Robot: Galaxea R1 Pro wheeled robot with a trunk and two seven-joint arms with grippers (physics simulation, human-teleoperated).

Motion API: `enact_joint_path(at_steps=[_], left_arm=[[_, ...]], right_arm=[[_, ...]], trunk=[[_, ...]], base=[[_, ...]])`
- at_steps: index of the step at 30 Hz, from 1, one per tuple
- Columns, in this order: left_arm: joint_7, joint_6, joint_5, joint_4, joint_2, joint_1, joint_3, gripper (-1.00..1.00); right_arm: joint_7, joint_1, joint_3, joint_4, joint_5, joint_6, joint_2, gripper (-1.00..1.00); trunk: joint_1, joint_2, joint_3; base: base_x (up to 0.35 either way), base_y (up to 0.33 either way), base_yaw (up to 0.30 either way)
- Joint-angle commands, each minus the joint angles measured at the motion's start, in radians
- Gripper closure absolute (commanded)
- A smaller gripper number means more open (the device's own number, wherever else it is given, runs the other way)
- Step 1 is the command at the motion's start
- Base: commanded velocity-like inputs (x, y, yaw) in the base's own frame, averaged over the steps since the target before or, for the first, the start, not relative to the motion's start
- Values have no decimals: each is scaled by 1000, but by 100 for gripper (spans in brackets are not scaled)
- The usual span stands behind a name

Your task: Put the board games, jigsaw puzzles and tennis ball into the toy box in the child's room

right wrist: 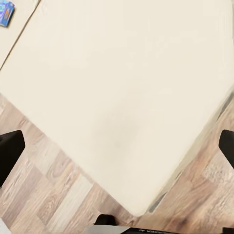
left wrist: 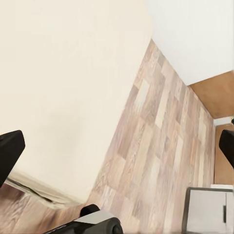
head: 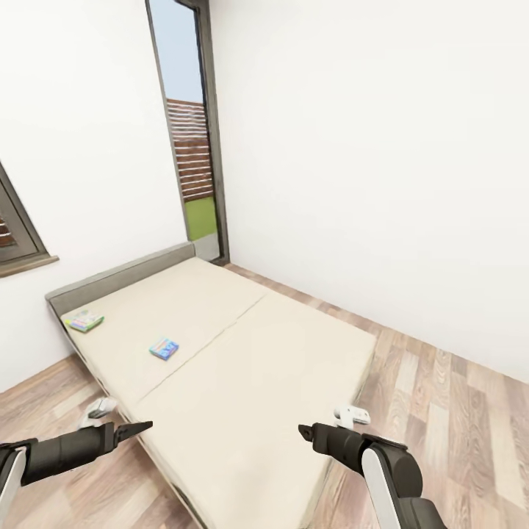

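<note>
White walls [head: 367, 147] enclose the room over a pale wood-plank floor [head: 441, 397]. A tall narrow glass door [head: 192, 125] shows sky, a slatted fence and grass. A dark-framed window [head: 18, 235] sits at the left edge.

Only partial lettering ending in "AI" can be read, on the gripper. The blue cartoon-printed board game [head: 164, 348] on the bed [head: 279, 382] and the green-and-purple board game [head: 84, 320] near the headboard both carry print, but it is too small and blurred to make out letters, brands or numbers
</note>
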Motion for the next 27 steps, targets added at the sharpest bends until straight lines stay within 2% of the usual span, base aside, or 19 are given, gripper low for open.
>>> enact_joint_path(at_steps=[1, 16, 27], left_arm=[[-1, 9, 4, 0, 0, -1, 1, -100], [-1, 9, 4, 0, 0, -1, 1, -100], [-1, 9, 4, 0, 0, -1, 1, -100]], right_arm=[[-1, -1, -2, -1, -4, 5, 1, -100], [-1, -1, -1, -1, -4, 5, 1, -100], [-1, -1, -2, -1, -4, 5, 1, -100]], trunk=[[1, -2, -2], [1, -2, -2], [1, -2, -2]], base=[[0, 245, -284], [0, 55, -284], [0, 151, -284]])
